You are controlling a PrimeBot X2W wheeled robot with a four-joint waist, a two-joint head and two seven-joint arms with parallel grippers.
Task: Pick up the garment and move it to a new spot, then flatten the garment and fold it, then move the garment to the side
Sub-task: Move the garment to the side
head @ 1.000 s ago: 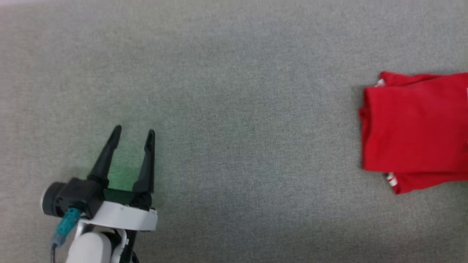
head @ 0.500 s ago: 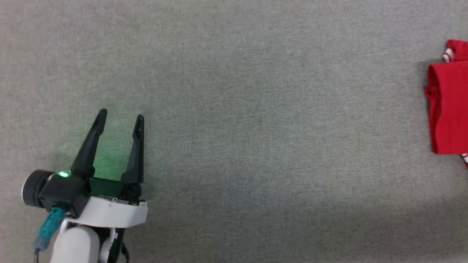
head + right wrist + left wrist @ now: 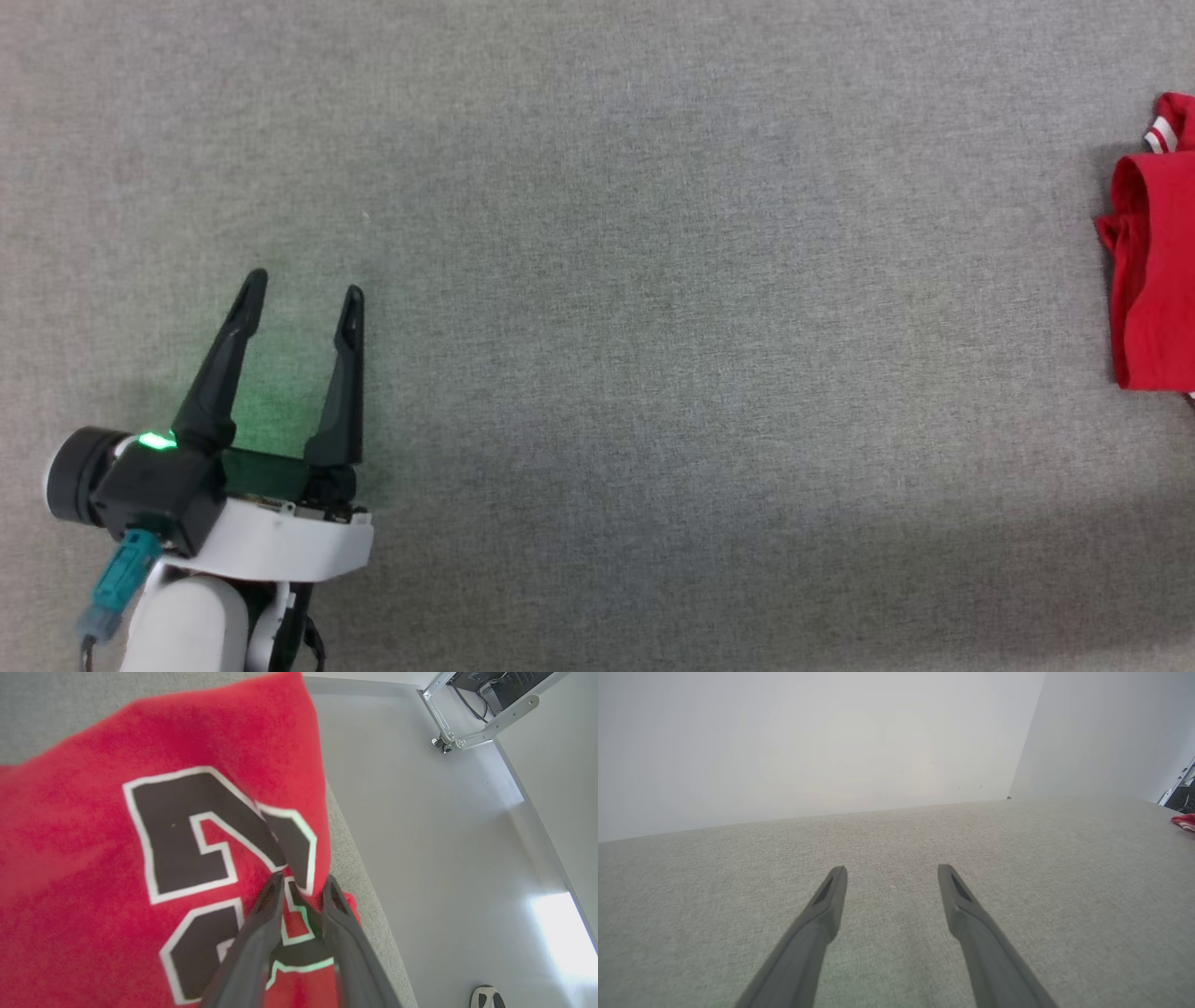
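— Where is the garment (image 3: 1153,280) seen, and how is it laid?

— It is seen folded at the far right edge of the head view, on the grey surface (image 3: 653,327). Its visible fold edge runs up and down that view, with the striped trim (image 3: 1160,137) at the upper end. The rest is cut off, so its long axis cannot be judged.

— And the grippers?

— The left gripper (image 3: 304,284) is held spread and empty at the lower left, well apart from the garment. The right gripper (image 3: 302,882) is set against the black lettering (image 3: 177,835), fingers drawn close. Whether cloth is pinched cannot be told.

— What is changed from a second ago?

— Much less red is shown. The garment has been carried further right than the shift of the picture alone explains.
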